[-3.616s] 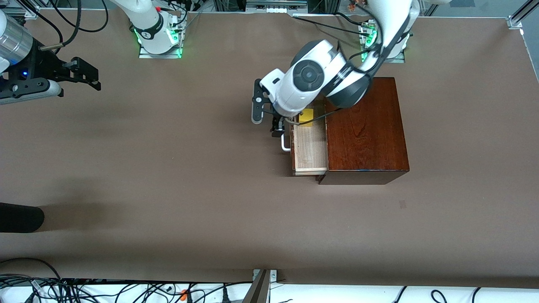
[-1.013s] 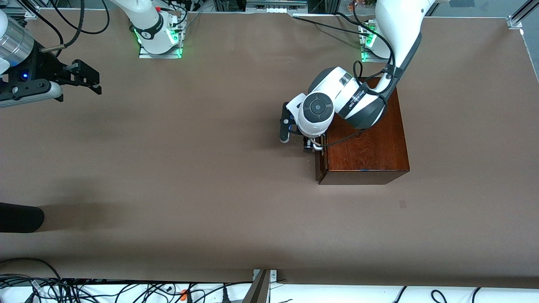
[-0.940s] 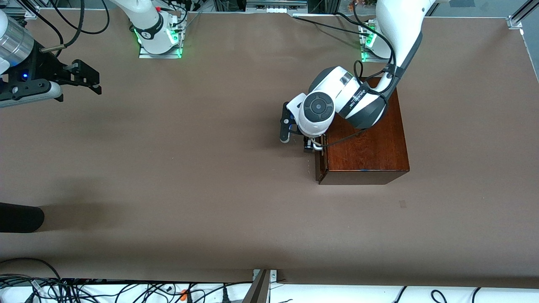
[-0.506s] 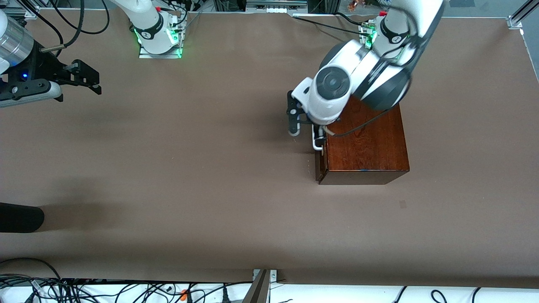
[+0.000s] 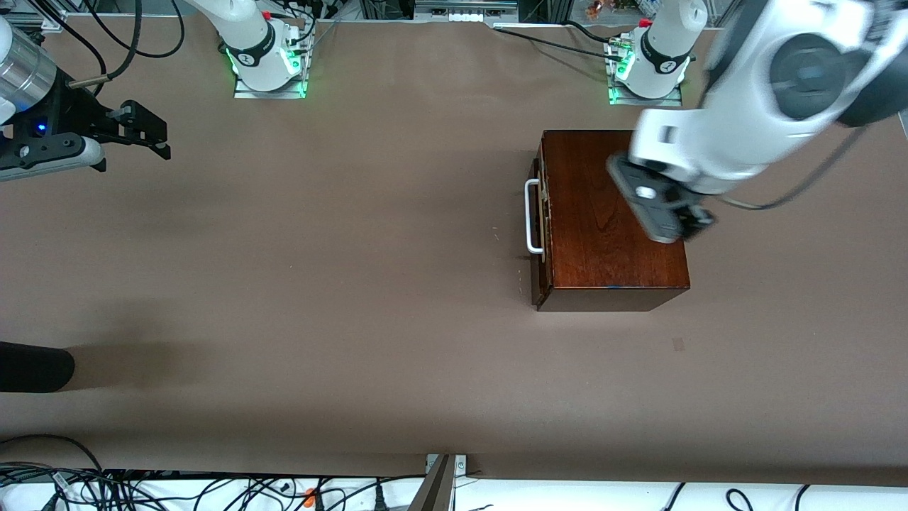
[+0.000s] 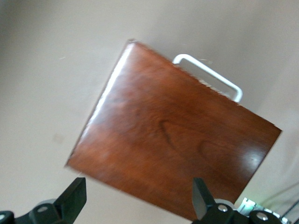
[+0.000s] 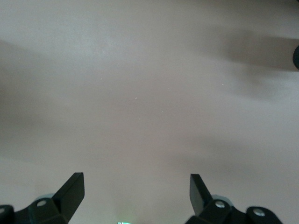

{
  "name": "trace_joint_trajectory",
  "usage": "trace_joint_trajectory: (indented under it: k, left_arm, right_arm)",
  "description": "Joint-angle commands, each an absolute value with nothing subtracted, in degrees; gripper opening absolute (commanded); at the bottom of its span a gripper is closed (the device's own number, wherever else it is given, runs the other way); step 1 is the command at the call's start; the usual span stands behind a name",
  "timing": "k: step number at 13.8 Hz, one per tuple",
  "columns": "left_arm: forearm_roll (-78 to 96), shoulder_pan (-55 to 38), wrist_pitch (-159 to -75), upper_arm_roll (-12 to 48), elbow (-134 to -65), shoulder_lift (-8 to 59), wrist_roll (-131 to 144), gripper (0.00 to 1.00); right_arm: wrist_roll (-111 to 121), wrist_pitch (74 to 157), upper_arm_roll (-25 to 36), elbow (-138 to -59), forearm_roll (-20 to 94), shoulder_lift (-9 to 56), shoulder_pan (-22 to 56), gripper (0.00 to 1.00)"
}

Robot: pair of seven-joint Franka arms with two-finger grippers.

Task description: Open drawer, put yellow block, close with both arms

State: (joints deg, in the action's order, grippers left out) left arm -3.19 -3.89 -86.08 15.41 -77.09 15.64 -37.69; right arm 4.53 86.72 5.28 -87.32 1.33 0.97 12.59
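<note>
The mahogany box [image 5: 613, 213] stands near the left arm's base. Its drawer [image 5: 539, 220] is shut flush, with the white loop handle [image 5: 530, 215] sticking out toward the right arm's end. The yellow block is hidden from view. My left gripper [image 5: 663, 216] is up in the air over the box's top, open and empty; the left wrist view shows the box top [image 6: 173, 140] and handle [image 6: 210, 77] between its fingers [image 6: 74, 196]. My right gripper [image 5: 145, 131] waits open and empty at the right arm's end, over bare table [image 7: 149, 102].
The brown table [image 5: 319, 284] stretches round the box. A dark rounded object [image 5: 32, 365] pokes in at the right arm's end, nearer the front camera. Cables [image 5: 142, 490] lie along the table's front edge.
The drawer went from open with the yellow block inside to shut. My left gripper then let go of the handle, rose and swung back over the box top. The right arm stayed put.
</note>
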Motion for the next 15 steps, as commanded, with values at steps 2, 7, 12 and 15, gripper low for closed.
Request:
trace_joint_trajectory:
  k: [2, 7, 12, 15]
  left_arm:
    - [-2.3, -2.6, -85.2, 8.6, -76.4, 12.1, -27.5, 1.00]
    - [-1.5, -3.3, -92.2, 3.4, -89.9, 1.9, 2.2, 1.00]
    - [-0.6, -3.1, -93.4, 0.2, -96.7, -2.5, 4.7, 1.00]
    - [-0.6, -3.1, -93.2, 0.2, -96.5, -2.6, 4.4, 1.00]
  right_arm:
    - [5.2, 86.3, 5.4, -86.0, 0.8, 1.6, 12.7, 1.00]
    - [5.3, 86.3, 5.4, -86.0, 0.8, 1.6, 12.7, 1.00]
    - [5.2, 86.3, 5.4, -86.0, 0.8, 1.6, 12.7, 1.00]
    - [5.2, 86.3, 5.4, -86.0, 0.8, 1.6, 12.7, 1.00]
